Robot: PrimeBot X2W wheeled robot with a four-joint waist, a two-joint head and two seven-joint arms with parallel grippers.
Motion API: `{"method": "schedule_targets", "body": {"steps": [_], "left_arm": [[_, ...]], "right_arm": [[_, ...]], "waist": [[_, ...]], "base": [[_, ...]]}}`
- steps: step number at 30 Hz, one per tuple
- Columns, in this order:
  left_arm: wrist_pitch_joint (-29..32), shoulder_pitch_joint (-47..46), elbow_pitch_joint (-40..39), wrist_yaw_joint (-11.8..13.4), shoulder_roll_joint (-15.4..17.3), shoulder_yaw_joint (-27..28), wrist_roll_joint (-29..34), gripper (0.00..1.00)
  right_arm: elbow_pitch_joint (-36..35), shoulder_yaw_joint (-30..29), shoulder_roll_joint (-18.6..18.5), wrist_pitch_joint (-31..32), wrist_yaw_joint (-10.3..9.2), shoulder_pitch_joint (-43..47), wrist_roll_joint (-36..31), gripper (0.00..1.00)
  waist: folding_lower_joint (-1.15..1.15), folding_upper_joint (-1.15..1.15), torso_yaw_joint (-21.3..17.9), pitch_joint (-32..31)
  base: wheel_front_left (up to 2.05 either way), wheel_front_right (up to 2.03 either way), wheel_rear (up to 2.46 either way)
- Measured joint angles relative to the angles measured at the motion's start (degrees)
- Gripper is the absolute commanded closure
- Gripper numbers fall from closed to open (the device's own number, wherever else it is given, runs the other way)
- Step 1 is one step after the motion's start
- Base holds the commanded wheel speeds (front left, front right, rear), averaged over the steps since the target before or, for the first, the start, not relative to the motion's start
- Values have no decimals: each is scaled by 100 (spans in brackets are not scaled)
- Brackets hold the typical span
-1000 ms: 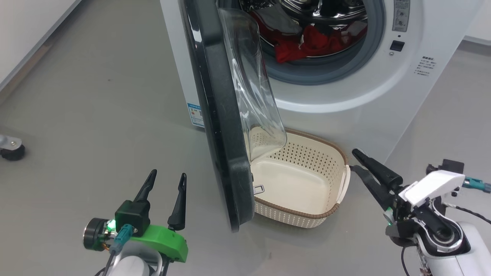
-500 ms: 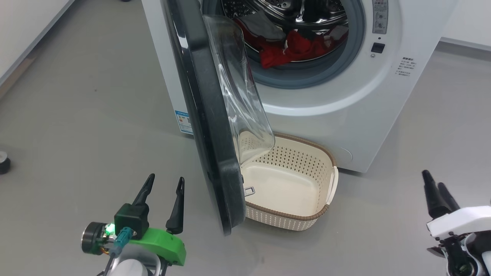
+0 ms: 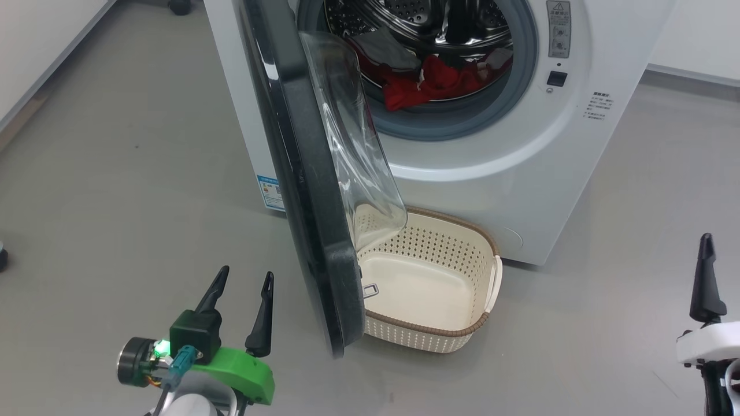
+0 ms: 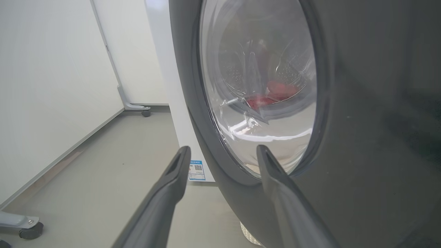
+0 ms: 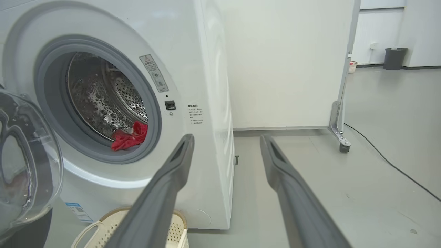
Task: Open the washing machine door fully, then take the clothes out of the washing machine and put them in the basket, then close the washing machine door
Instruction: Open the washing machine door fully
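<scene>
The white washing machine (image 3: 520, 144) stands ahead with its black washing machine door (image 3: 300, 190) swung out edge-on towards me, the glass bowl (image 3: 352, 144) facing the drum. Red clothes (image 3: 428, 84) with some dark fabric lie in the steel drum, and the right wrist view also catches these clothes (image 5: 129, 137). The cream basket (image 3: 428, 334) sits empty on the floor below the opening, partly behind the door. My left gripper (image 3: 245, 274) is open, left of the door's outer face (image 4: 361, 120) and apart from it. My right gripper (image 3: 705, 245) is open at the lower right, well clear of the basket.
Grey floor lies all round. A white partition on a castor foot (image 5: 339, 139) stands right of the machine, with a cable (image 5: 389, 162) across the floor and a dark bin (image 5: 394, 58) far behind. Another castor (image 4: 31, 231) sits by the white wall panel on my left.
The head camera has shifted. My right gripper has drawn back from beside the basket's handle to the lower right, fingers now upright. The left gripper and the door keep their places.
</scene>
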Motion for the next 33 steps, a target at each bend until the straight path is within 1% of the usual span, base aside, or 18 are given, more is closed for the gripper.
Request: {"method": "schedule_targets", "body": {"steps": [4, 8, 13, 14, 15, 18, 21, 23, 33], "left_arm": [[0, 19, 8, 0, 1, 31, 1, 0], [0, 26, 15, 0, 1, 85, 1, 0], [0, 53, 26, -1, 2, 107, 1, 0], [0, 53, 27, -1, 2, 111, 1, 0], [0, 53, 27, -1, 2, 111, 1, 0], [0, 56, 31, -1, 2, 126, 3, 0], [0, 58, 37, -1, 2, 136, 10, 0], [0, 69, 51, -1, 2, 147, 15, 0], [0, 83, 79, -1, 1, 169, 18, 0]], "right_arm": [[-145, 175, 27, 80, -196, 113, -434, 0], [-231, 352, 175, 87, -344, 279, -720, 0], [-256, 494, 426, 103, -352, 521, -904, 0], [-286, 495, 485, 103, -390, 553, -935, 0], [-286, 495, 485, 103, -390, 553, -935, 0], [-417, 491, 658, 103, -441, 630, -1063, 0], [-435, 502, 715, 103, -442, 677, -1136, 0], [-461, 517, 821, 103, -443, 787, -1222, 0], [-501, 621, 1023, 103, -444, 1008, -1425, 0]], "waist": [[0, 0, -20, -21], [0, 0, -43, -37], [0, 0, -74, -46], [0, 0, -81, -46], [0, 0, -81, -46], [0, 0, -111, -45], [0, 0, -126, -45], [0, 0, -147, -49], [0, 0, -200, -88]], "base": [[0, 0, 0], [0, 0, 0], [0, 0, 0], [0, 0, 0], [0, 0, 0], [0, 0, 0], [0, 0, 0], [0, 0, 0], [0, 0, 0]]}}
